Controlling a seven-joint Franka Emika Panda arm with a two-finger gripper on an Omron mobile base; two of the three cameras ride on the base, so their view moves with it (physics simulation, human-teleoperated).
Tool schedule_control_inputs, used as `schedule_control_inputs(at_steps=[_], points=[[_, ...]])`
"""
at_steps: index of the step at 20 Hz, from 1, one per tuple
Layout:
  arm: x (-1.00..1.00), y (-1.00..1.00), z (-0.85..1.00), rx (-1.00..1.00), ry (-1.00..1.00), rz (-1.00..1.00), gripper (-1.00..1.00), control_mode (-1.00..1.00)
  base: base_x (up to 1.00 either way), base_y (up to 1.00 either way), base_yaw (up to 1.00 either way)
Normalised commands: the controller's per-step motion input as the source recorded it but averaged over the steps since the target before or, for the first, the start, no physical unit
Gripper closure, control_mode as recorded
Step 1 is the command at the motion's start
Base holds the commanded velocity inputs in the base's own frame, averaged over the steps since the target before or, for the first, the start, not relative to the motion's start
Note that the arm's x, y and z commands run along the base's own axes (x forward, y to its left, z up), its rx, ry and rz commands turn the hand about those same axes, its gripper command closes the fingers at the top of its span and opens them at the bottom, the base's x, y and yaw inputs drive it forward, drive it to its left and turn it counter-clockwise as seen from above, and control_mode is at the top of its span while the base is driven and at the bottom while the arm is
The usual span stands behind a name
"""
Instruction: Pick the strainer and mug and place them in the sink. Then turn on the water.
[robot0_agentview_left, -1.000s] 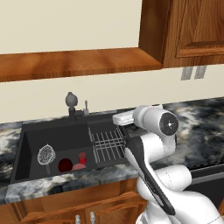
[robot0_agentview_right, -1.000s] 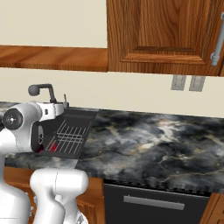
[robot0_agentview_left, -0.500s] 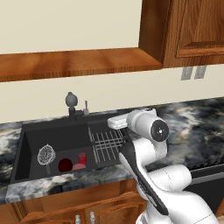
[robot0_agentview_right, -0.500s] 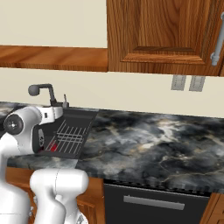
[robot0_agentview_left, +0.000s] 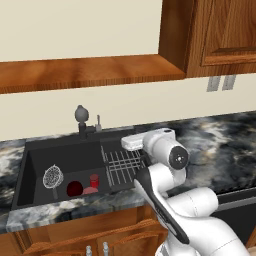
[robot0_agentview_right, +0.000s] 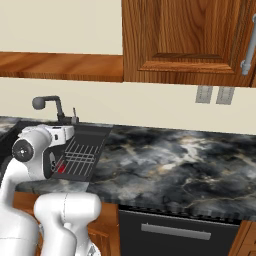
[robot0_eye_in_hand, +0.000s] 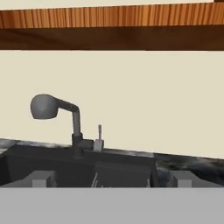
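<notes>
The silvery mesh strainer lies in the black sink at its left. Beside it on the basin floor sits the dark maroon mug. My gripper hangs open and empty above the ribbed rack at the basin's right. It faces the dark faucet and the small lever next to it, both still a little way off. In the hand view its fingertips stand wide apart. No water runs from the spout.
A brighter red small thing stands right of the mug. Dark marbled counter stretches to the right. A wooden shelf and cabinets hang above, with wall outlets behind the counter.
My hand has drifted a little left and down over the rack, toward the faucet. The strainer and mug have stayed where they were.
</notes>
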Motion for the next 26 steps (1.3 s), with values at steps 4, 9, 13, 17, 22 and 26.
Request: schedule_control_inputs(at_steps=[4, 9, 13, 17, 22, 26], points=[[0.03, 0.00, -0.27, 0.07, -0.03, 0.00, -1.00, -1.00, 0.00, 0.00, 0.00], [0.02, 0.00, -0.28, 0.11, -0.02, 0.00, -1.00, -1.00, 0.00, 0.00, 0.00], [0.03, 0.00, -0.28, 0.10, -0.03, 0.00, -1.00, -1.00, 0.00, 0.00, 0.00], [0.17, 0.00, -0.27, 0.02, -0.07, 0.00, -1.00, -1.00, 0.00, 0.00, 0.00], [0.29, 0.00, -0.36, 0.00, -0.08, 0.00, -1.00, -1.00, 0.00, 0.00, 0.00], [0.41, 0.00, -0.36, 0.00, -0.07, 0.00, -1.00, -1.00, 0.00, 0.00, 0.00]])
